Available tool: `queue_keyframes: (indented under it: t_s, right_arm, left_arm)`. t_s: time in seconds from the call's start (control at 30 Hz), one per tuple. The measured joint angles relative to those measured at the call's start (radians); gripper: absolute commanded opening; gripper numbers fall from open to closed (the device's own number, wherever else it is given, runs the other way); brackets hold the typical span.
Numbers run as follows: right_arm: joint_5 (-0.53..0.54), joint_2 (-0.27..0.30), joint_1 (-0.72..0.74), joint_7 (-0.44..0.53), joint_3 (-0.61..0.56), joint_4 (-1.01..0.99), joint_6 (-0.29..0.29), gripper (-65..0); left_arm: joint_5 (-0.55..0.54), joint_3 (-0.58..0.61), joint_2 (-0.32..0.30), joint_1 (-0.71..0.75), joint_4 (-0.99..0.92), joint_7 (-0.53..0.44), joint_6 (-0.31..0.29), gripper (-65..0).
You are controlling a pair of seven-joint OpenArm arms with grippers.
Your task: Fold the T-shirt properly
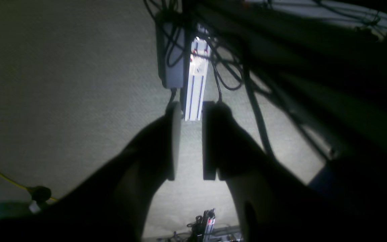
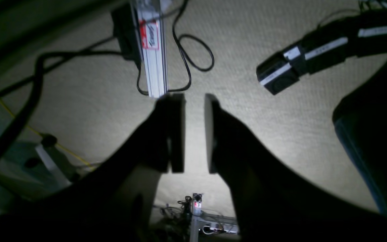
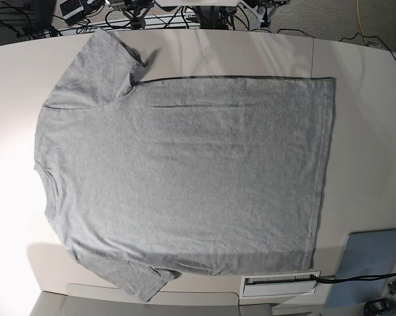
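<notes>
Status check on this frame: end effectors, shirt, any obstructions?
Left end effector open, empty. Right end effector open, empty. T-shirt spread flat on table, unfolded, plain side up. Nothing on it.

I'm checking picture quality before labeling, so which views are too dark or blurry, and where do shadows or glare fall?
Left wrist view: dim and soft, the left hand a black silhouette, glare on the white aluminium rail. Right wrist view: equally dark, the right hand backlit, floor bright well beyond its fingers. Base view: evenly lit and sharp, the heather-grey cotton T-shirt clear, soft shadows along its lower edge.
</notes>
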Motion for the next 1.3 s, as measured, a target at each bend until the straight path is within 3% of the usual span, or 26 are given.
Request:
queue_keyframes:
  t_s: [0.2, 0.33, 0.47, 0.63, 0.83, 0.93, 1.17, 1.27, 1.3]
  right_arm:
    - [0.000, 0.000, -0.058, 0.012, 0.000, 0.023, 0.000, -53.9]
    - [-0.001, 0.025, -0.162, 0.015, 0.000, 0.144, 0.000, -53.9]
    - [-0.003, 0.092, -0.290, 0.014, 0.000, 0.349, 0.000, -53.9]
    - [0.026, 0.187, -0.480, -0.008, 0.000, 0.652, 0.000, -53.9]
    - [0.114, 0.339, -0.690, -0.104, 0.000, 1.027, -0.006, -53.9]
    - [0.114, 0.394, -0.796, -0.135, 0.027, 1.206, -0.002, -53.9]
    - [0.114, 0.409, -0.979, -0.223, 0.244, 1.571, 0.018, -53.9]
    - [0.111, 0.411, -1.021, -0.285, 0.336, 1.708, 0.109, -53.9]
    - [0.114, 0.410, -1.029, -0.315, 0.361, 1.749, 0.140, -53.9]
  left_arm:
    - [0.004, 0.000, 0.000, 0.098, 0.162, 0.033, -0.157, -51.8]
    - [-0.078, 0.000, 0.001, 0.185, 0.304, 0.089, -0.184, -51.9]
    - [-0.172, 0.001, 0.001, 0.294, 0.461, 0.130, -0.194, -52.8]
    - [-0.272, 0.003, 0.003, 0.443, 0.700, 0.141, -0.306, -54.5]
    - [-0.453, 0.003, -0.005, 0.614, 1.031, 0.319, -0.356, -54.5]
    - [-0.518, 0.007, -0.040, 0.681, 1.196, 0.349, -0.377, -54.5]
    - [-0.525, 0.003, -0.156, 0.775, 1.537, 0.357, -0.391, -54.4]
    - [-0.503, 0.006, -0.199, 0.770, 1.637, 0.352, -0.476, -53.8]
    - [-0.481, 0.006, -0.212, 0.766, 1.660, 0.355, -0.475, -51.7]
